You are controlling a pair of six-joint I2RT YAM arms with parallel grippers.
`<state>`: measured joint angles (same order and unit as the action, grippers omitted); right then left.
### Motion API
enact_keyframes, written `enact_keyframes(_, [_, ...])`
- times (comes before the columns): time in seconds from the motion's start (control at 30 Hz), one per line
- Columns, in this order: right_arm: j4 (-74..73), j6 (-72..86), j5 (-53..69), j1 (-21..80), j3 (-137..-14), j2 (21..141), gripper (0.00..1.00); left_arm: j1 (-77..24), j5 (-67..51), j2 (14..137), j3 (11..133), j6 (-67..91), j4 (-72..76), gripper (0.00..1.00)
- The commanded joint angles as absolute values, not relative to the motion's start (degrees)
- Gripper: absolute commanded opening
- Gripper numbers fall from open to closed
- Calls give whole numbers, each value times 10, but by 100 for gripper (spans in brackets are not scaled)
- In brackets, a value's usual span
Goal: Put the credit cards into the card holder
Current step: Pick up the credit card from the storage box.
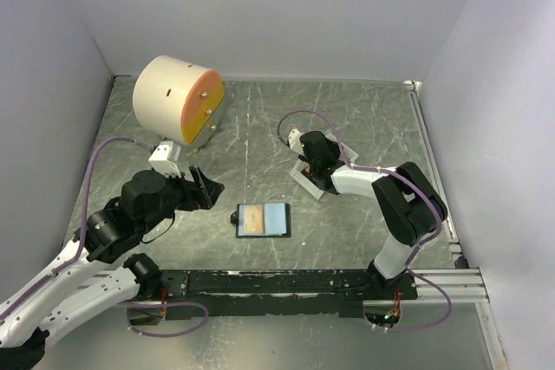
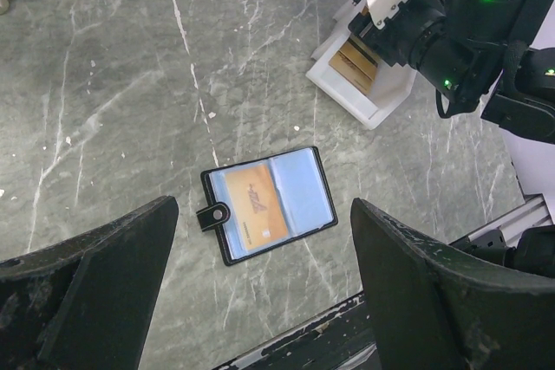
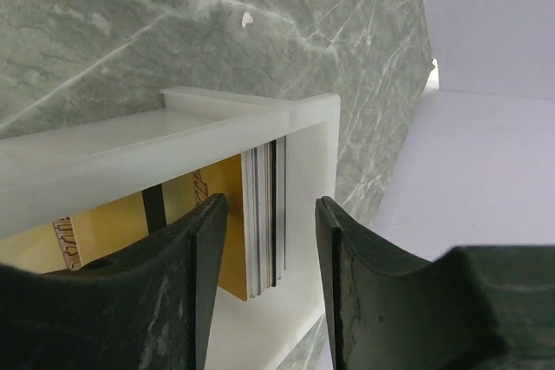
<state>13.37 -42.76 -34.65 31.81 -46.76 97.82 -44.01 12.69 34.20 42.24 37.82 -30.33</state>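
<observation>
Boxing upright cards (image 3: pixel 263 214), white tray rim (image 3: pixel 217 127)

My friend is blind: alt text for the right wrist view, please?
The right gripper, jaws open, straddles a stack of cards standing on edge in a white tray, not touching them. A marbled green table lies behind.

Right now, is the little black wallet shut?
No, the wallet lies spread open on the table, with an orange card showing in one half.
</observation>
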Motion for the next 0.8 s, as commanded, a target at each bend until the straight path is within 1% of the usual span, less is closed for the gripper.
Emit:
enact_keyframes(0.0, [126,-417,-341,310,-469,971,44,-438,134,338,421,380,-310,92])
enact_keyframes(0.2, [119,-415,-331,305,-475,965,40,-438,135,338,421,381,-310,92])
enact_keyframes(0.33, [108,-406,-324,301,-483,965,35,-438,134,339,421,381,-310,92])
enact_keyframes(0.4, [103,-403,-322,301,-486,965,34,-437,134,339,422,380,-310,92])
enact_keyframes(0.43, [101,-401,-322,300,-488,965,35,-438,135,339,421,380,-310,92])
enact_keyframes(0.5, [99,-400,-324,300,-489,966,42,-437,135,339,421,380,-309,92])
enact_keyframes(0.57, [99,-401,-326,299,-490,967,43,-438,135,339,421,380,-309,92])
enact_keyframes(0.67, [98,-400,-325,297,-490,964,36,-438,135,339,421,380,-310,92])
enact_keyframes(0.77, [98,-398,-320,294,-490,961,25,-438,135,338,421,381,-310,93])
